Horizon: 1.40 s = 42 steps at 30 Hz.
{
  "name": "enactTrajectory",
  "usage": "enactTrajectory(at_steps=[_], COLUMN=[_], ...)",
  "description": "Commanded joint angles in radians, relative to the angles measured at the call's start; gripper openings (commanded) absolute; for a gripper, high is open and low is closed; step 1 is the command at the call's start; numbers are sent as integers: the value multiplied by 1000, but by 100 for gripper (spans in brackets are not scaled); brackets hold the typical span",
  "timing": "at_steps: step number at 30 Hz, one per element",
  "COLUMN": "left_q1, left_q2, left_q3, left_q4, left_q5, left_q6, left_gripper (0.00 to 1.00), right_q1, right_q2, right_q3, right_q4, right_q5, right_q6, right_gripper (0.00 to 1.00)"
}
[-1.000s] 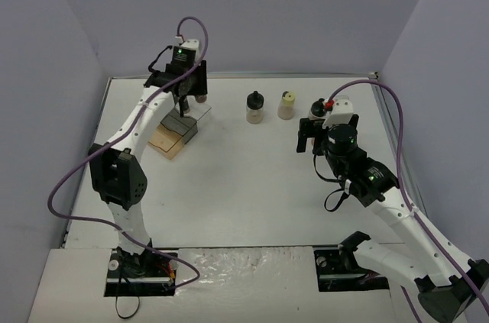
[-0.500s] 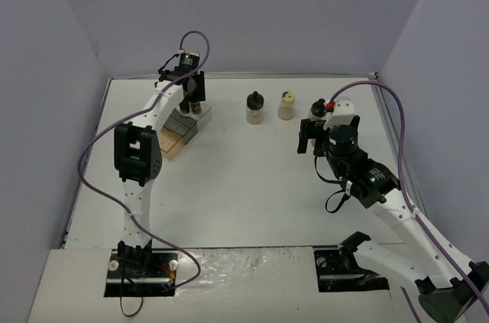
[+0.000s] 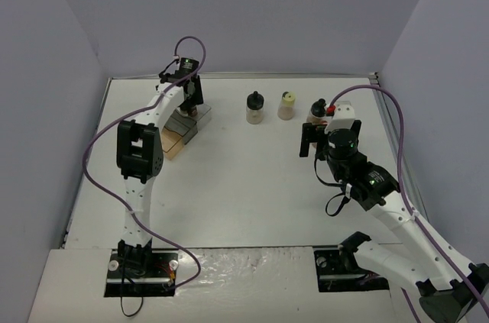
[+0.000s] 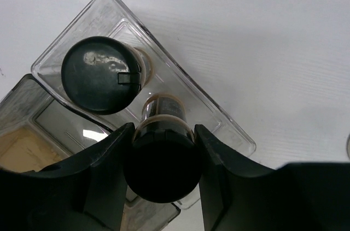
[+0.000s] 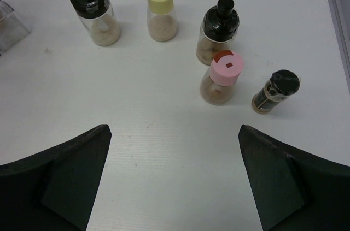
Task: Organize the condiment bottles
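My left gripper (image 4: 162,132) is starting to open around the cap of a slim black-capped condiment bottle (image 4: 162,163), held upright over the clear step of the tray (image 4: 219,115). A second black-capped bottle (image 4: 103,74) stands on that step, just beside it. In the top view the left gripper (image 3: 191,95) is at the tray's far end. My right gripper (image 5: 174,128) hangs open above bare table. Ahead of it stand several bottles: a knobbed black-capped one (image 5: 93,12), a yellow-capped one (image 5: 160,11), another knobbed black one (image 5: 219,30), a pink-capped one (image 5: 223,77) and a slim black-capped one (image 5: 276,92).
The stepped tray (image 3: 177,130) lies at the back left, clear at the far end and amber (image 4: 22,152) nearer. The enclosure's walls close in the table at the back and both sides. The table's right edge (image 5: 340,18) runs close to the slim bottle.
My left arm has swung its elbow inward and brought the held bottle down over the tray's far step. My right gripper has drawn back slightly from the bottles and stays open.
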Motion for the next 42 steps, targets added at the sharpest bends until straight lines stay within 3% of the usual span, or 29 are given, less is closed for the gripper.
enactTrajectory(at_steps=[1, 9, 12, 17, 22, 30, 36, 42], left_q1=[12, 18, 18, 18, 17, 12, 8, 6], left_q2=[-11, -4, -66, -202, -414, -777, -1046, -1102], left_q3=[69, 85, 49, -80, -255, -558, -776, -891], left_q4=[37, 8, -5, -10, 23, 71, 159, 241], left_q5=[-24, -25, -6, 51, 104, 209, 204, 216], left_q6=[-36, -50, -51, -65, -69, 49, 163, 202], left_gripper=[48, 74, 86, 96, 97, 97, 97, 97], right_q1=[-8, -8, -9, -22, -101, -423, -523, -593], right_q2=[-3, -7, -8, 35, 101, 293, 467, 620], right_q3=[4, -1, -3, 7, 17, 45, 102, 122], right_q4=[49, 48, 48, 48, 50, 97, 159, 242], right_q5=[47, 61, 98, 168, 212, 14, -63, -92], right_q6=[16, 17, 35, 67, 119, 171, 159, 144], right_gripper=[100, 100, 100, 100, 100, 99, 94, 88])
